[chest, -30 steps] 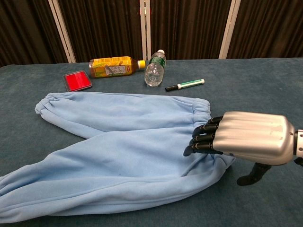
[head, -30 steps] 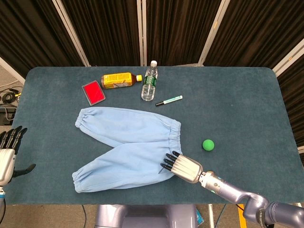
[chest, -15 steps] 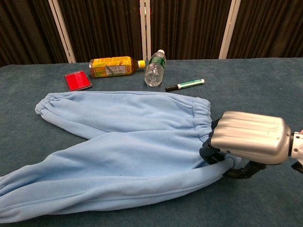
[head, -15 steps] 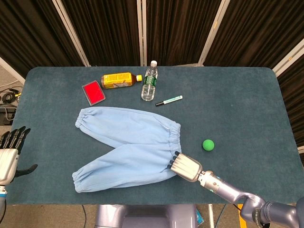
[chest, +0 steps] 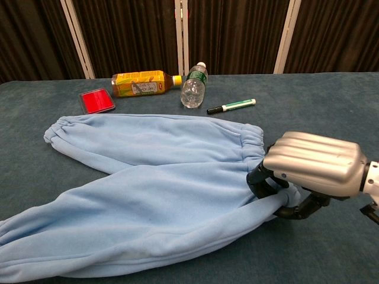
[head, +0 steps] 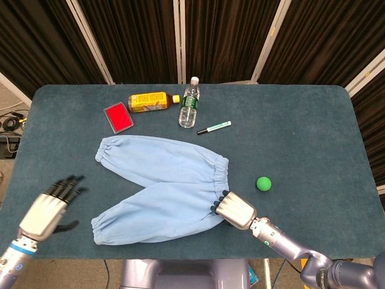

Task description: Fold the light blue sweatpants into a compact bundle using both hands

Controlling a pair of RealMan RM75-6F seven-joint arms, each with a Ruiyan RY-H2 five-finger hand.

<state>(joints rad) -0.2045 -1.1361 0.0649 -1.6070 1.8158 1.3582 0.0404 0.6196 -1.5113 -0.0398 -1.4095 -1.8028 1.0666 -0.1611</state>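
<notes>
Gripping the waistband corner, right hand [chest: 308, 171] has fingers curled on the sweatpants [head: 159, 186], which lie flat mid-tabletop [head: 301, 138], legs splayed left. Left hand [head: 51, 205] hovers w/ fingers spread, holding nothing, near the lower cuff. Advise: secure cuff first, then lift both ends evenly; avoid ball [head: 263, 183].

Even, bright overhead light fell on my table [head: 301, 132]; shadows stayed soft, both views sharp, far curtains [head: 222, 36] dark.
</notes>
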